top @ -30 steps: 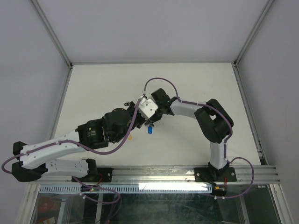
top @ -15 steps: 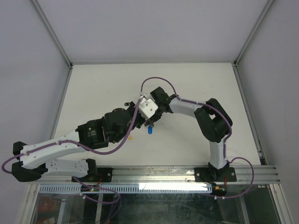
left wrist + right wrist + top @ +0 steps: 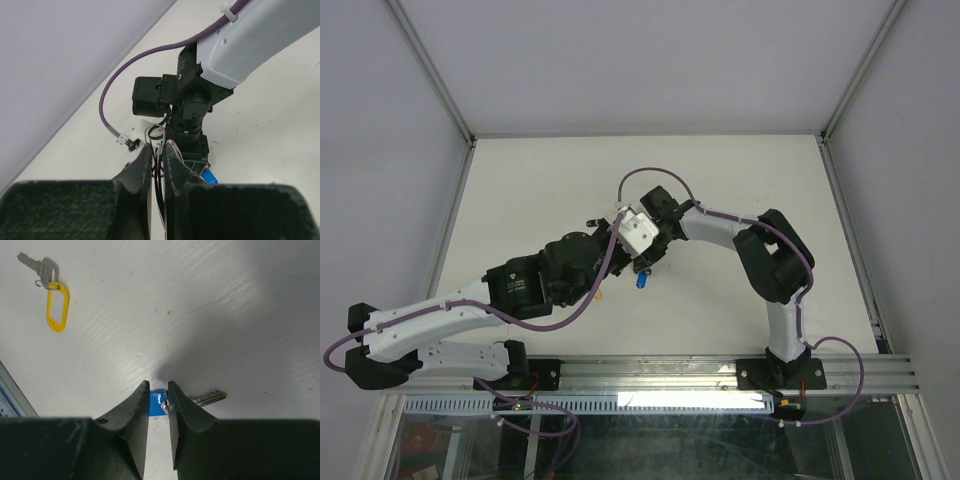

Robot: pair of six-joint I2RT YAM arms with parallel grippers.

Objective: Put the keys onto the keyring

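Landmark: blue key (image 3: 156,404), flat on the table (image 3: 235,310), blade pointing right in the right wrist view.
Right gripper (image 3: 158,390): directly over the blue key's head, fingertips either side of it, with a narrow gap between the jaws. They are only straddling the head, not yet pinching it.
Left gripper (image 3: 158,160): jaws together, clamped on the keyring (image 3: 155,131). The wire loop stands up out of the fingertips, near the blue key and up-left of it in the left wrist view.
Ring's own silver keys: not made out, hidden by the fingers.
Yellow-tag key (image 3: 55,305): lying on the table well apart from the blue key, toward the upper left of the right wrist view. Its small silver key is at the far end of the tag, and nothing is touching it.
Done so far: ring secured and presented beside the blue key; right arm brought onto the blue key.
Not done: neither key is on the ring, and no key's hole meets the wire in any view.
Left to do (judgement): lift the blue key and thread it onto the ring, then fetch and thread the yellow-tag key.
Progress (judgement): early, with both threadings ahead.
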